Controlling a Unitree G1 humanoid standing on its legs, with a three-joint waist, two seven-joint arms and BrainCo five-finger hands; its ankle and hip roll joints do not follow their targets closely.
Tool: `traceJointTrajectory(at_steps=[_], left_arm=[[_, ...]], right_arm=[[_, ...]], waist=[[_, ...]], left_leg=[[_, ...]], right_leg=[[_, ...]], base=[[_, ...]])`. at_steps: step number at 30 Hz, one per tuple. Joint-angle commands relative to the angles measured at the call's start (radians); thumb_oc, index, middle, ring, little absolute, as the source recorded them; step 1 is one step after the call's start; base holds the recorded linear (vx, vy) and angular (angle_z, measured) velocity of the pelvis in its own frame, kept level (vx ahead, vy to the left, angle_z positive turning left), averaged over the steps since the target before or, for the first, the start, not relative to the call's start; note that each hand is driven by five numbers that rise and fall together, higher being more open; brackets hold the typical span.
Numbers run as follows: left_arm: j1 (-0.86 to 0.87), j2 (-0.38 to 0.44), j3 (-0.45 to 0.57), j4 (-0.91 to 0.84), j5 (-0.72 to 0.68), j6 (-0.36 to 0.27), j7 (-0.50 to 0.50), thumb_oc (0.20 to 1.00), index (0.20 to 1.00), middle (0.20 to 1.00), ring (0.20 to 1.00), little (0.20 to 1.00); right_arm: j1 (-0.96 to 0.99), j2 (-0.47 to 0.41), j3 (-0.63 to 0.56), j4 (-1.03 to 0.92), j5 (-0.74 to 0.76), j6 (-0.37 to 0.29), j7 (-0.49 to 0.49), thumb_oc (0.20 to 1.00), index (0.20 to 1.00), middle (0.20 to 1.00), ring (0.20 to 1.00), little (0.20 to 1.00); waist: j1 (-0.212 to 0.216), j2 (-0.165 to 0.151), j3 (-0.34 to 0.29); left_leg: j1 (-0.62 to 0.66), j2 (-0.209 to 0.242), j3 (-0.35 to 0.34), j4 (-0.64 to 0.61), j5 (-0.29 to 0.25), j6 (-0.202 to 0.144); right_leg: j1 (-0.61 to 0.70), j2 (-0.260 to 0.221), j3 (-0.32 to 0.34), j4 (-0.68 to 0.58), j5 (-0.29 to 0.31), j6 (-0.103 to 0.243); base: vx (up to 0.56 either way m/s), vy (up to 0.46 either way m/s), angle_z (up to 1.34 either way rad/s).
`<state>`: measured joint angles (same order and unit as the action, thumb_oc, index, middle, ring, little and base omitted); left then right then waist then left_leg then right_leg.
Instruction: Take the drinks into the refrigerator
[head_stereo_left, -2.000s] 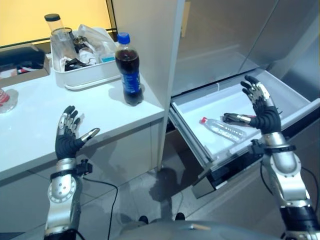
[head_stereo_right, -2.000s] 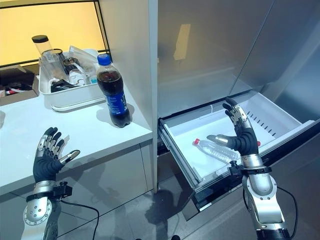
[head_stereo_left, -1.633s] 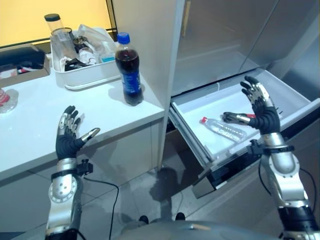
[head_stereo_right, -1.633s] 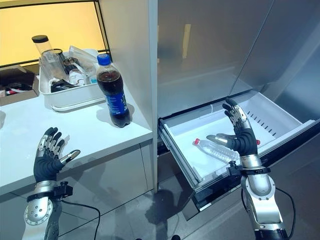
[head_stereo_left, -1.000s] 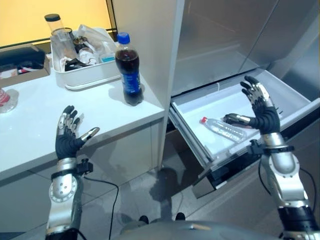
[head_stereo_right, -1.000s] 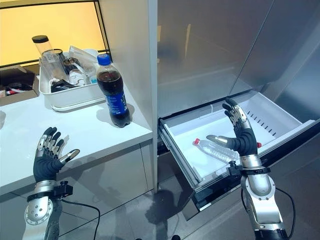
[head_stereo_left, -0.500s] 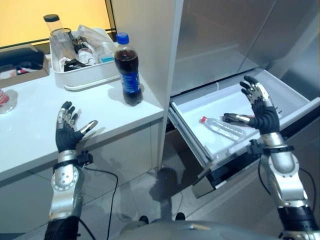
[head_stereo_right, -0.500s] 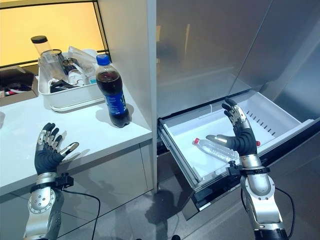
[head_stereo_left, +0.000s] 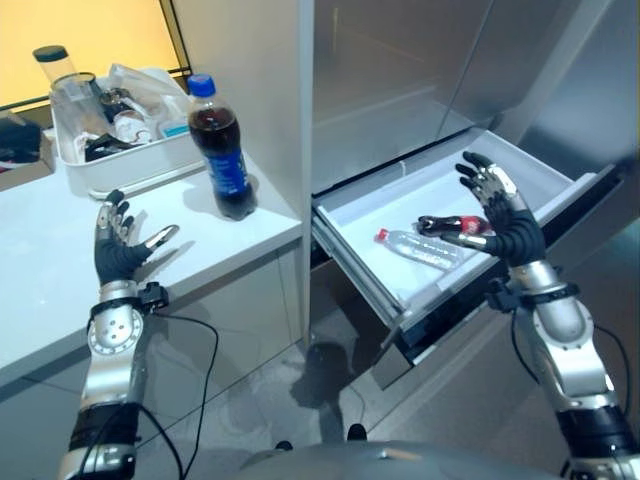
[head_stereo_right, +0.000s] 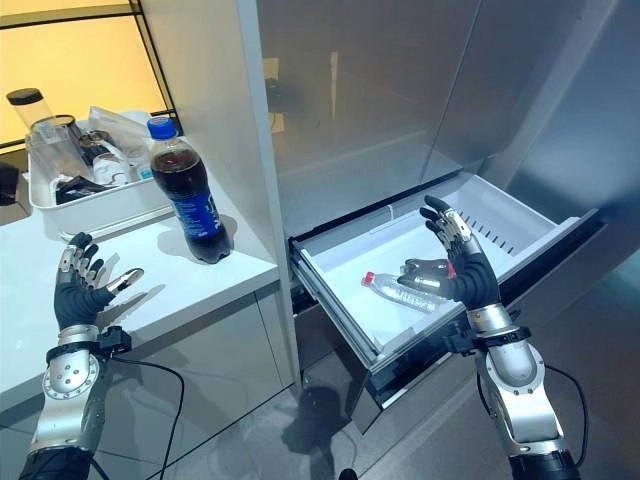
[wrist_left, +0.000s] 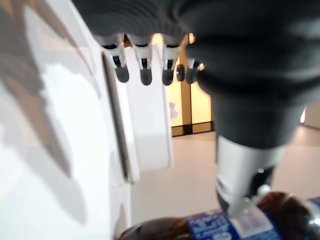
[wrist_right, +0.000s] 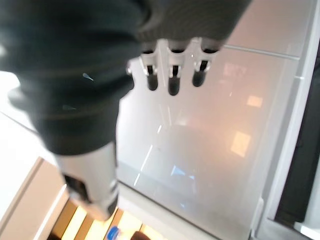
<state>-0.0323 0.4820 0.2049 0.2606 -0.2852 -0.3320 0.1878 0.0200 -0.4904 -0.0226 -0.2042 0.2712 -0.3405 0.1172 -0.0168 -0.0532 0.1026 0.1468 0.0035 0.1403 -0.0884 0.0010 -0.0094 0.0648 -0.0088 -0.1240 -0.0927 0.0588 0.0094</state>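
Upright on the bench, the cola bottle is found beyond and right of the empty, open-fingered left hand, the nearer one; the right hand is held open-fingered over the drawer.

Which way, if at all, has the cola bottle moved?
No. The cola bottle stands beside the white tray as before; the camera shifted.
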Motion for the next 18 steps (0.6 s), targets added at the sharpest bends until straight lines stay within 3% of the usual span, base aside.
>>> traceJointTrajectory(at_steps=[1, 18], left_arm=[[-0.086, 0.069, -0.017, 0.069, 0.054, -0.025, -0.005, 1.000, 1.000, 1.000, 1.000, 1.000], [-0.093, 0.071, -0.114, 0.116, 0.109, 0.005, -0.098, 1.000, 1.000, 1.000, 1.000, 1.000]], right_arm=[[-0.047, -0.022, -0.003, -0.109, 0.070, -0.030, 0.018, 1.000, 1.000, 1.000, 1.000, 1.000], [-0.006, -0.001, -0.015, -0.123, 0.099, -0.023, 0.059, 1.000, 1.000, 1.000, 1.000, 1.000]], waist=[[-0.015, -0.006, -0.032], [-0.038, 0.000, -0.049]], left_leg=[[0.041, 0.013, -0.022, 0.001, -0.083, -0.012], [0.075, 0.019, 0.007, 0.001, -0.092, -0.015]], right_leg=[[0.023, -0.056, -0.005, 0.047, -0.015, 0.102], [0.044, -0.044, 0.019, 0.048, -0.019, 0.101]], base=[[0.02, -0.008, -0.13], [0.01, -0.005, -0.06]])
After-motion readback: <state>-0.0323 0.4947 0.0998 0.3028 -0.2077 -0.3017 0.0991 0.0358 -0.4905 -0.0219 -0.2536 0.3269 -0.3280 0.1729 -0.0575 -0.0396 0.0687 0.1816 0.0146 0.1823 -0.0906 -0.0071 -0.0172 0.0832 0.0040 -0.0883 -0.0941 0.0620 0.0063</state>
